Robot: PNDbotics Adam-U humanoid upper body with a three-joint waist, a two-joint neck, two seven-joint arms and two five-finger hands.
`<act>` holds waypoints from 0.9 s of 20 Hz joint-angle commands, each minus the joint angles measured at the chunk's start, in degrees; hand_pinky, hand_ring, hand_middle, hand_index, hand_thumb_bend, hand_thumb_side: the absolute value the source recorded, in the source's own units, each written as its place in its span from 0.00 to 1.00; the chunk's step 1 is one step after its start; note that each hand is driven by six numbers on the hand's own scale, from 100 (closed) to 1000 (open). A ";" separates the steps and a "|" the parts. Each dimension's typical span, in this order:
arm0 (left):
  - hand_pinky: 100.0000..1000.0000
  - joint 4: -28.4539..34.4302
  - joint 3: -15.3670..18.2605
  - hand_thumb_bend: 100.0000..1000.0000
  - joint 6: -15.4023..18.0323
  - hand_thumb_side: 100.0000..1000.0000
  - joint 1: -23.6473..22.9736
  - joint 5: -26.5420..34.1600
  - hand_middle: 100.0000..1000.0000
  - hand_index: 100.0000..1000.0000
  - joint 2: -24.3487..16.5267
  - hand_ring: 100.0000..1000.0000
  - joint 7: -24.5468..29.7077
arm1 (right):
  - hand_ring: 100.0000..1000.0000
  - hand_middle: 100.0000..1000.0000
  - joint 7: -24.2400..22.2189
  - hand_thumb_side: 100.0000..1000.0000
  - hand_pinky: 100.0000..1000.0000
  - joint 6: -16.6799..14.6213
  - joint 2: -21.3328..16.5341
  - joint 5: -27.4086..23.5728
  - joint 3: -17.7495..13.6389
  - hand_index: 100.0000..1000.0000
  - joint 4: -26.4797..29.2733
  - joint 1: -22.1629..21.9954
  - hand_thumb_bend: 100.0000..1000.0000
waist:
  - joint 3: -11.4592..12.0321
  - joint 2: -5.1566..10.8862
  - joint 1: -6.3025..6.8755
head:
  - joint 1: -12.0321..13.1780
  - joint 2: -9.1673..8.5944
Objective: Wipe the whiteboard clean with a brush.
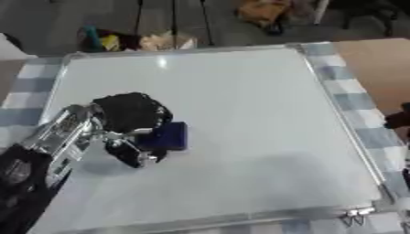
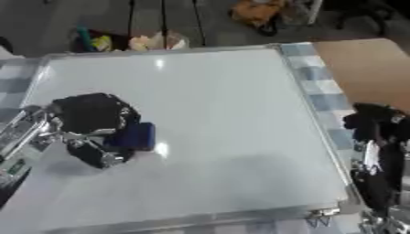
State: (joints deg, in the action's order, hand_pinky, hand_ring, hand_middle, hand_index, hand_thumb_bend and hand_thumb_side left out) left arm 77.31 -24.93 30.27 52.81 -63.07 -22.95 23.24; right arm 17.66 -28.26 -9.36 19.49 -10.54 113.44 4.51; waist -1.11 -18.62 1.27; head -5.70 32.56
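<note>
The left hand (image 1: 128, 119) is curled round the blue brush (image 1: 166, 136), holding it just above the left part of the whiteboard (image 1: 240, 91), which already looks free of marks, so little wiping seems left.

A whiteboard (image 1: 240, 105) with a silver frame lies flat on a blue-and-white checked cloth (image 1: 352, 87). The left hand (image 1: 128, 116), coming in from the lower left, has its fingers curled round a dark blue brush (image 1: 166, 136) that is held just above the board's left half. The board's surface looks unmarked, with a glare spot near the far edge.
</note>
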 commanded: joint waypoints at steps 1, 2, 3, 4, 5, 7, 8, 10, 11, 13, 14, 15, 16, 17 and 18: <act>0.48 1.38 2.28 0.00 -1.47 0.43 0.36 1.13 0.31 0.22 -2.73 0.55 0.25 | 0.48 0.38 -0.22 0.66 0.41 -0.09 -0.53 -0.26 -0.24 0.64 1.16 0.17 0.00 | 0.08 1.21 -0.06 | -0.24 -0.74; 0.48 1.41 2.78 0.00 -1.95 0.43 0.23 1.58 0.30 0.22 -3.22 0.55 0.46 | 0.48 0.38 -0.22 0.66 0.41 -0.07 -0.52 -0.25 -0.26 0.64 1.16 0.18 0.00 | 0.11 1.18 -0.04 | -0.28 -0.72; 0.48 1.36 3.39 0.00 -2.51 0.43 0.14 2.16 0.30 0.22 -3.77 0.55 0.74 | 0.48 0.38 -0.22 0.66 0.41 -0.04 -0.51 -0.24 -0.26 0.64 1.16 0.19 0.00 | 0.16 1.16 -0.05 | -0.33 -0.67; 0.48 1.22 4.06 0.00 -3.12 0.43 0.14 2.80 0.30 0.22 -4.42 0.55 1.09 | 0.48 0.38 -0.22 0.66 0.41 -0.04 -0.50 -0.22 -0.25 0.64 1.16 0.19 0.00 | 0.22 1.15 -0.06 | -0.38 -0.60; 0.48 0.90 4.74 0.00 -3.74 0.43 0.21 3.43 0.30 0.22 -5.14 0.55 1.58 | 0.48 0.38 -0.22 0.66 0.41 -0.06 -0.50 -0.20 -0.25 0.64 1.16 0.18 0.00 | 0.28 1.15 -0.08 | -0.39 -0.54; 0.48 -0.03 6.12 0.00 -4.90 0.43 0.58 4.60 0.30 0.22 -6.59 0.55 2.75 | 0.48 0.38 -0.16 0.66 0.41 -0.09 -0.53 -0.19 -0.28 0.64 1.16 0.13 0.00 | 0.36 1.16 -0.08 | -0.34 -0.41; 0.48 -0.57 6.73 0.00 -5.38 0.43 0.80 5.03 0.30 0.22 -7.25 0.55 3.22 | 0.48 0.38 -0.13 0.66 0.41 -0.08 -0.54 -0.18 -0.28 0.64 1.16 0.12 0.00 | 0.40 1.17 -0.06 | -0.31 -0.32; 0.48 -2.14 8.05 0.00 -6.29 0.44 1.32 5.90 0.30 0.22 -8.48 0.55 4.16 | 0.48 0.38 -0.13 0.66 0.41 -0.08 -0.56 -0.16 -0.24 0.64 1.16 0.14 0.00 | 0.43 1.12 -0.02 | -0.25 -0.19; 0.48 -2.94 8.66 0.00 -6.66 0.44 1.62 6.28 0.30 0.22 -9.02 0.55 4.60 | 0.48 0.38 -0.15 0.66 0.41 -0.09 -0.57 -0.13 -0.21 0.64 1.16 0.13 0.00 | 0.41 1.09 0.00 | -0.25 -0.14; 0.48 -4.75 9.75 0.00 -7.32 0.45 2.17 6.76 0.30 0.22 -9.89 0.55 5.59 | 0.48 0.38 -0.18 0.66 0.41 -0.16 -0.60 -0.05 -0.16 0.64 1.16 0.09 0.00 | 0.31 1.06 0.05 | -0.06 -0.03; 0.48 -5.58 10.18 0.00 -7.48 0.45 2.44 7.02 0.30 0.22 -10.09 0.55 6.13 | 0.48 0.38 -0.17 0.66 0.41 -0.19 -0.61 -0.03 -0.14 0.64 1.16 0.07 0.00 | 0.27 1.04 0.06 | 0.03 -0.02; 0.48 -6.74 10.83 0.00 -7.89 0.46 2.74 7.25 0.29 0.22 -10.30 0.55 6.73 | 0.48 0.38 -0.21 0.66 0.41 -0.20 -0.62 0.01 -0.09 0.64 1.16 0.05 0.00 | 0.20 1.00 0.11 | 0.25 -0.06; 0.48 -7.91 11.45 0.00 -8.27 0.47 3.07 7.45 0.29 0.22 -10.35 0.55 7.27 | 0.48 0.38 -0.29 0.66 0.41 -0.22 -0.61 0.05 -0.03 0.64 1.16 0.07 0.00 | 0.12 0.96 0.14 | 0.46 -0.13; 0.48 -9.10 12.14 0.00 -8.74 0.48 3.34 7.63 0.29 0.22 -10.37 0.54 7.73 | 0.48 0.38 -0.36 0.66 0.41 -0.21 -0.56 0.08 0.02 0.64 1.16 0.09 0.00 | 0.02 0.87 0.14 | 0.67 -0.26; 0.48 -10.10 12.72 0.00 -9.15 0.48 3.59 7.72 0.29 0.22 -10.36 0.54 8.05 | 0.48 0.38 -0.42 0.66 0.41 -0.22 -0.51 0.10 0.06 0.64 1.16 0.11 0.00 | -0.08 0.79 0.14 | 0.83 -0.37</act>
State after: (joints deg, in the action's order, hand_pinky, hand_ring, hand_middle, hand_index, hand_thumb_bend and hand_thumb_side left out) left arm 67.84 -13.75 21.58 54.97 -55.80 -31.29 30.69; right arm 17.52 -28.35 -9.35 19.51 -10.52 113.44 4.49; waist -1.18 -18.75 1.40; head -5.17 32.60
